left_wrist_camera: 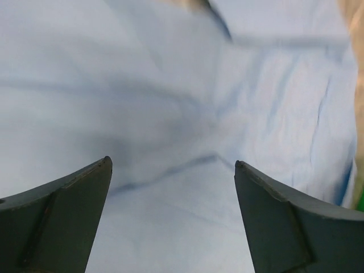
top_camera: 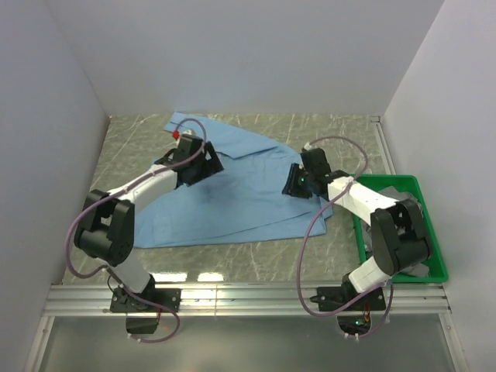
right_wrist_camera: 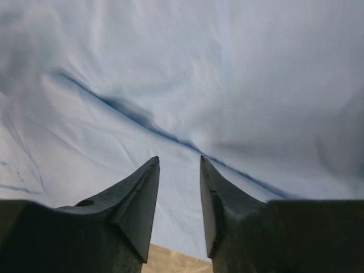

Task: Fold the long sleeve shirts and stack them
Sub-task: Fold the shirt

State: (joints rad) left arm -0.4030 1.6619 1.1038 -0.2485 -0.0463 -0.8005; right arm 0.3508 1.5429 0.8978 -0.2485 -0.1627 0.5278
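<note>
- The long sleeve shirt (top_camera: 232,205), plain light blue, is lying spread out at the centre of the surface (top_camera: 333,132), reaching toward 11 o'clock and 4 o'clock.
- The left tool (top_camera: 209,161) is sitting over the shirt's 10 o'clock area, pointing toward 2 o'clock in the top view.
- In the left wrist view, the left tool (left_wrist_camera: 173,165) is showing its jaws spread wide with nothing between them. Blue cloth is filling the frame beyond the tips.
- Whether the left tips are touching the cloth cannot be told.
- The right tool (top_camera: 294,182) is sitting at the shirt's 3 o'clock edge, pointing toward 9 o'clock.
- In the right wrist view, the right tool (right_wrist_camera: 178,161) is showing its jaws parted by a narrow gap and gripping nothing. The cloth is lying just beyond the tips.
- A dark crease (right_wrist_camera: 142,120) is running across the cloth from 10 o'clock to 4 o'clock, ahead of the right tips.
- A green bin (top_camera: 395,180) is standing at the surface's 4 o'clock corner, just beside the right arm.
</note>
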